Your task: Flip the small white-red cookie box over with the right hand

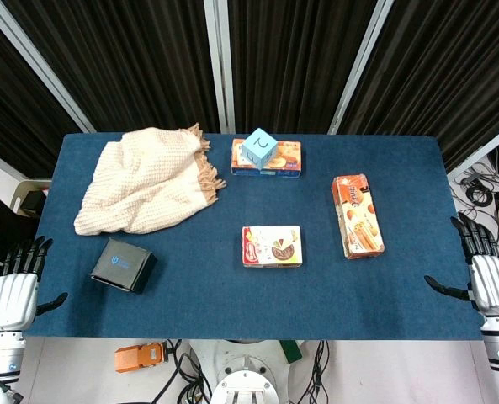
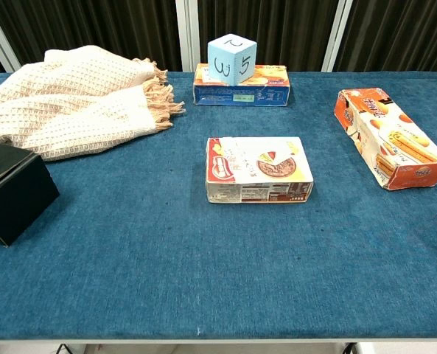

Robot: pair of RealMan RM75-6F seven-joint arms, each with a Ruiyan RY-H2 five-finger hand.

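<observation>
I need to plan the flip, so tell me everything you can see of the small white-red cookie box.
The small white-red cookie box is flat cardboard, lying printed face up near the middle of the blue table. Its top is white with a red left end and a round cookie picture; the near side bears small print. Edges look slightly worn. Nothing touches it; both hands are off at the table's edges.

Surface: blue table [image 1: 384, 286] | On it — white-red cookie box [image 1: 272, 246], orange box [image 1: 357, 215], blue box [image 1: 287, 160], cream blanket [image 1: 144, 181], black box [image 1: 124, 265].
</observation>
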